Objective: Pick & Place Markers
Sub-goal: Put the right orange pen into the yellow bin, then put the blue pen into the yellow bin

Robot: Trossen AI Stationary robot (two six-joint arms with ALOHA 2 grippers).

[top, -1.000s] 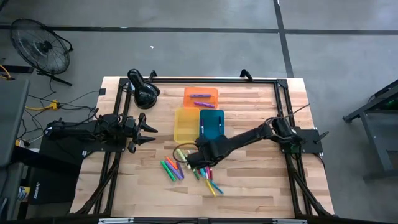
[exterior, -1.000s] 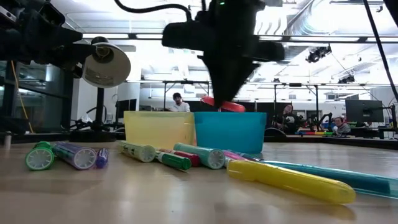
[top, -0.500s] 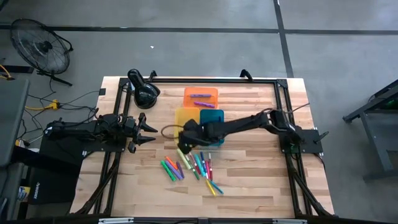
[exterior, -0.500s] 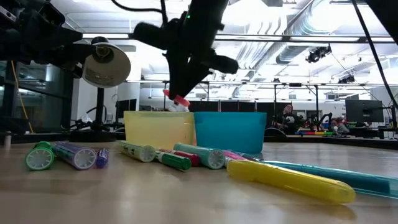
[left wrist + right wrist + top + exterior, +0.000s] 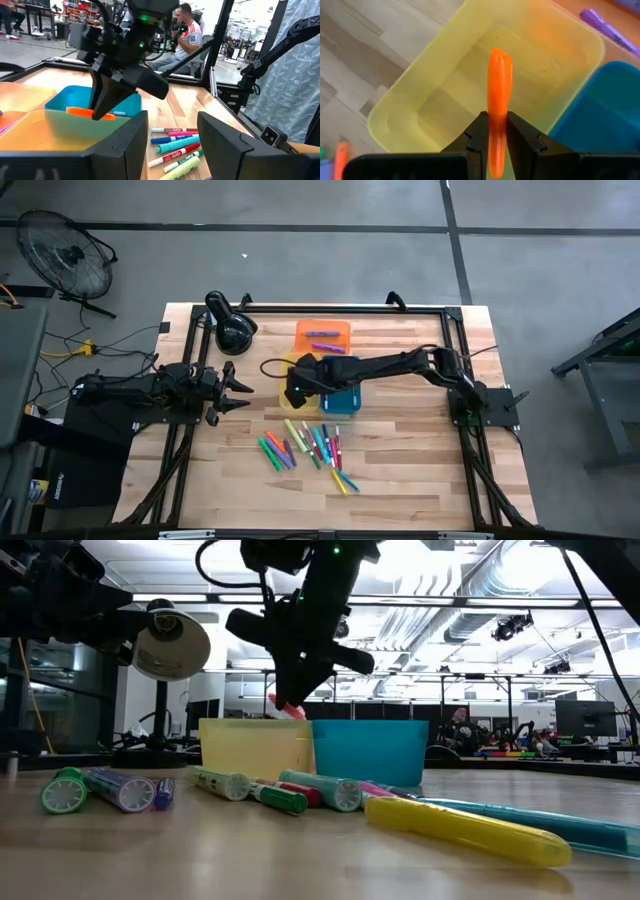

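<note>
Orange marker [image 5: 498,120]: pinched near one end between the right gripper's fingers [image 5: 476,135], held in the air over the yellow tray [image 5: 415,95], not touching it.
Right gripper [image 5: 292,392]: closed on the marker; arm stretched across from the table's right edge, above the yellow tray, wrist tilted down.
Loose markers [image 5: 305,445]: scattered flat on the table toward its front edge, clear of the trays.
Purple markers [image 5: 322,334]: lying in the orange tray [image 5: 322,326], nearest the rear edge.
Left gripper [image 5: 236,390]: near the left edge, fingers spread wide, holding nothing; arm level, pointing toward the trays.
Table [image 5: 400,470]: bare wood.
</note>
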